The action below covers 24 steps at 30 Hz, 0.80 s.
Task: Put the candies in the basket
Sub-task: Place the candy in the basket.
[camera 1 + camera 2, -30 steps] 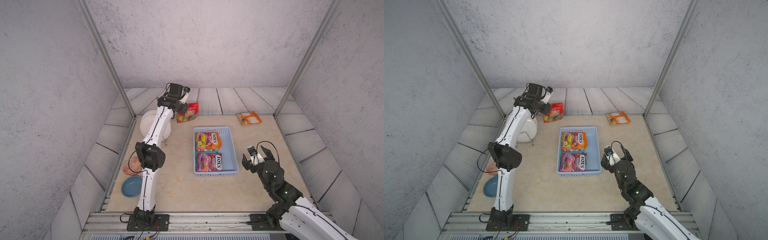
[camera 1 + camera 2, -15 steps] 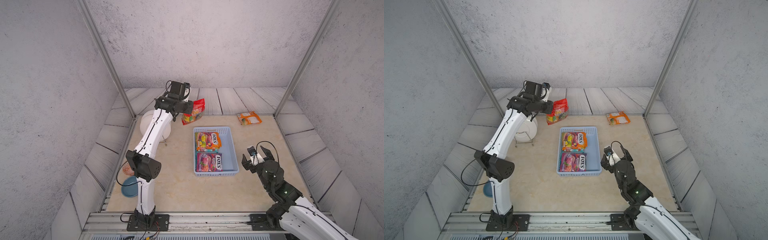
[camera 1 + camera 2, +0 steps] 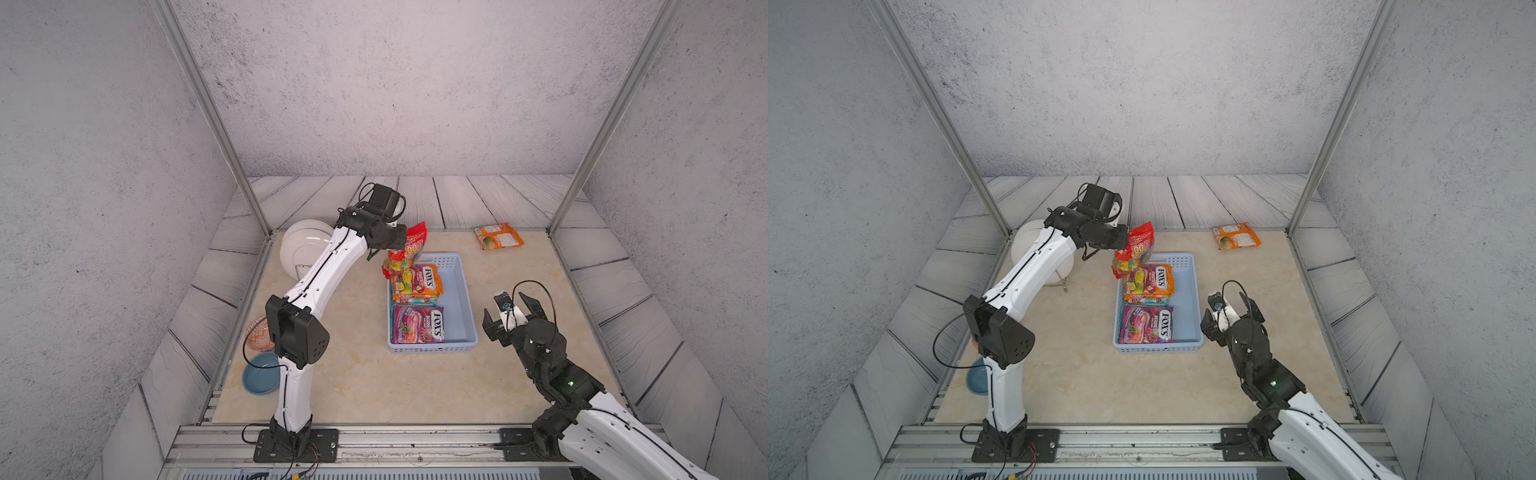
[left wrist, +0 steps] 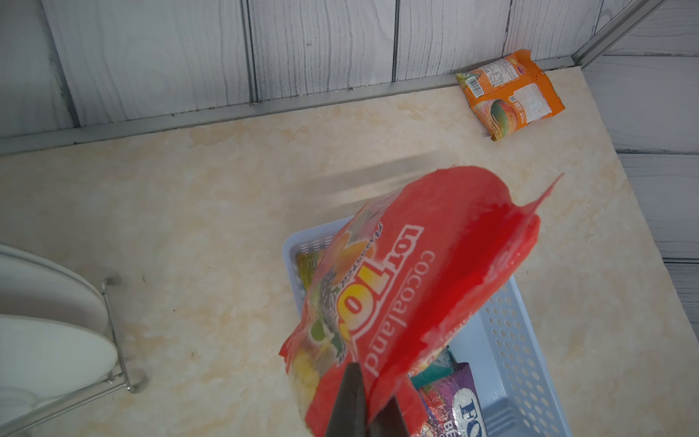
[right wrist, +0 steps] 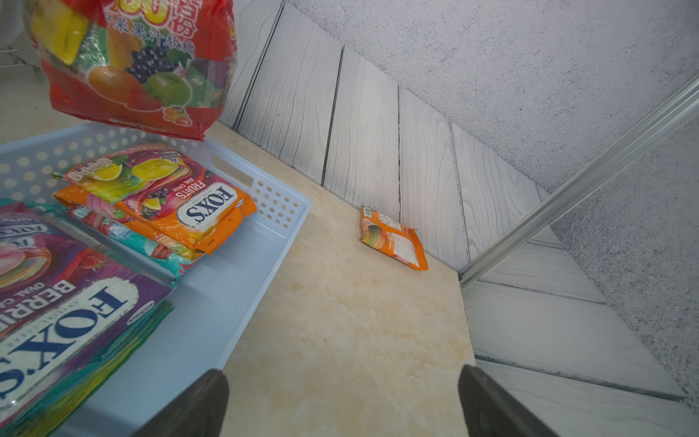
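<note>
Left gripper [image 4: 368,410] clamps a red Cocoaland bag [image 4: 408,272], basket [image 3: 463,291] just below. Right gripper [image 5: 342,382] stands wide, basket beside it.

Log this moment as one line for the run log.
left gripper: shut on red candy bag, above basket far end | right gripper: open, empty, beside basket | Fox's bags: in basket | orange bag: on table, outside basket

Beige tabletop [image 3: 353,374]: blue basket [image 3: 467,299] approx. centre; orange bag [image 3: 498,236] nr far right corner; white plates [image 3: 305,245] in rack [image 3: 296,272], far left corner; patterned bowl [image 3: 255,338] + blue bowl [image 3: 259,376] along left edge.
</note>
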Available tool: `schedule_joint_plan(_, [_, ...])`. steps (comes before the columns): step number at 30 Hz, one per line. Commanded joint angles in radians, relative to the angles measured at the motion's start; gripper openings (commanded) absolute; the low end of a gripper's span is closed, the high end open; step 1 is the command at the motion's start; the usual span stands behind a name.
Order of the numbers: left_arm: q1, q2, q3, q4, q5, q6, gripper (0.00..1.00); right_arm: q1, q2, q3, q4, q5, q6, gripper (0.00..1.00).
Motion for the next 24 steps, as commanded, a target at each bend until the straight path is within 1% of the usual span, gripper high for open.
schedule_joint_plan(1, [-0.006, -0.092, 0.004, 0.071, -0.015, -0.056, 0.00, -0.006, 0.058, 0.100, -0.072, -0.062, 0.117, 0.99])
schedule_joint_plan(5, [-0.010, -0.101, -0.021, 0.079, 0.003, -0.091, 0.00, -0.006, 0.150, 0.226, -0.145, -0.151, 0.248, 0.95])
schedule_joint_plan(7, [-0.015, -0.109, -0.028, 0.074, -0.020, -0.107, 0.00, -0.006, 0.199, 0.291, -0.155, -0.185, 0.332, 0.92])
schedule_joint_plan(12, [-0.015, -0.103, -0.046, 0.073, 0.008, -0.152, 0.00, -0.006, 0.363, 0.448, -0.150, -0.262, 0.512, 0.85])
schedule_joint_plan(15, [-0.015, -0.091, -0.038, 0.070, -0.004, -0.158, 0.00, -0.005, 0.490, 0.561, -0.178, -0.280, 0.601, 0.77])
schedule_joint_plan(17, [-0.013, -0.086, -0.038, 0.068, 0.000, -0.166, 0.00, -0.007, 0.567, 0.626, -0.181, -0.300, 0.638, 0.72])
schedule_joint_plan(22, [-0.015, -0.073, -0.039, 0.084, 0.030, -0.179, 0.00, -0.018, 0.757, 0.768, -0.165, -0.360, 0.732, 0.50])
schedule_joint_plan(24, [-0.017, -0.069, -0.037, 0.083, 0.035, -0.183, 0.00, -0.028, 0.837, 0.823, -0.163, -0.398, 0.770, 0.48])
